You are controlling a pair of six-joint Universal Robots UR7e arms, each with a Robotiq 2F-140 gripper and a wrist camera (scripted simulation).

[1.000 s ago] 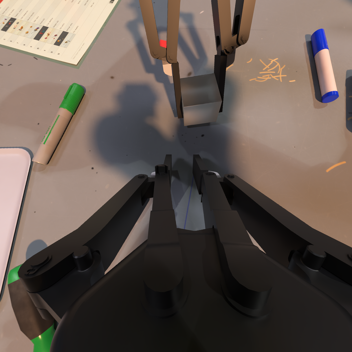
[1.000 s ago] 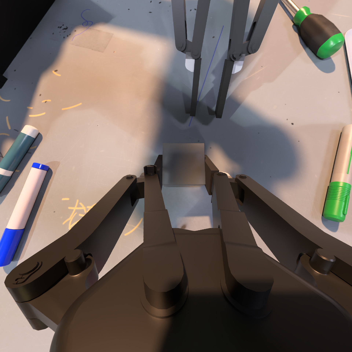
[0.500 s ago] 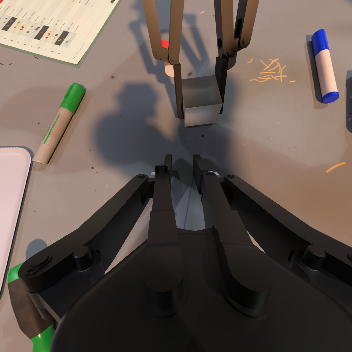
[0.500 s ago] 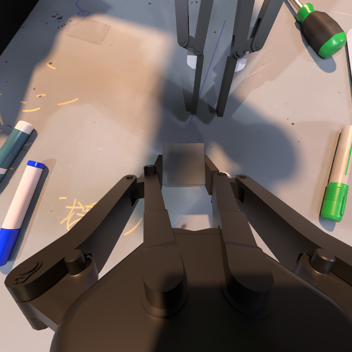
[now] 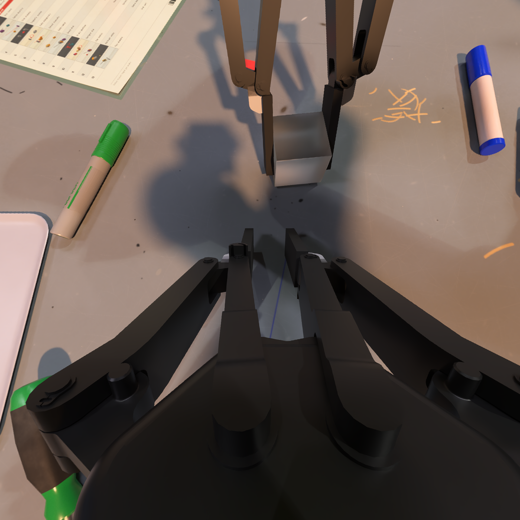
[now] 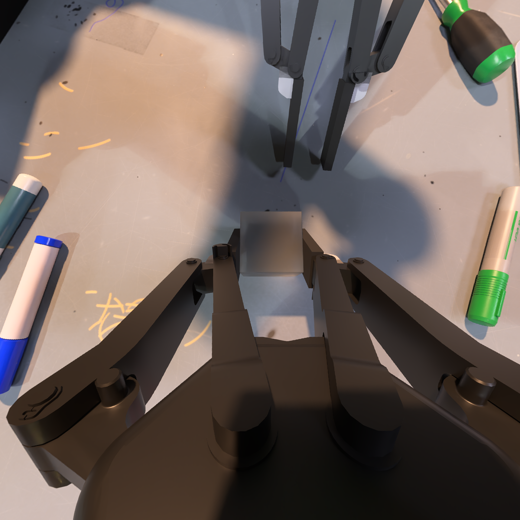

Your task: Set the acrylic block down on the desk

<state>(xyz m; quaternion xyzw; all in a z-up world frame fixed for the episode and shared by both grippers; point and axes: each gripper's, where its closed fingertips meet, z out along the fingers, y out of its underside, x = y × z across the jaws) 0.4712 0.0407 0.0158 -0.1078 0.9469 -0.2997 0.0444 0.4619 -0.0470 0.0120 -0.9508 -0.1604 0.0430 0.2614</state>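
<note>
The acrylic block (image 6: 270, 244) is a clear, greyish cube held between the fingers of my right gripper (image 6: 271, 236), which is shut on it. In the left wrist view the block (image 5: 301, 146) hangs upright in the right gripper (image 5: 298, 168), its bottom edge just above or touching the grey desk (image 5: 422, 211); I cannot tell which. My left gripper (image 5: 268, 233) is empty, its fingers a narrow gap apart, low over the desk just in front of the block. It also shows in the right wrist view (image 6: 307, 167).
A green marker (image 5: 90, 180) and a pink tray (image 5: 17, 281) lie to the left, with a printed sheet (image 5: 70, 36) beyond. A blue marker (image 5: 484, 101) lies to the right, a teal marker (image 6: 17, 208) beside it. A green-handled screwdriver (image 6: 481, 45) lies near the tray.
My right gripper has come down closer to the desk with the block still in it. My left gripper has moved slightly.
</note>
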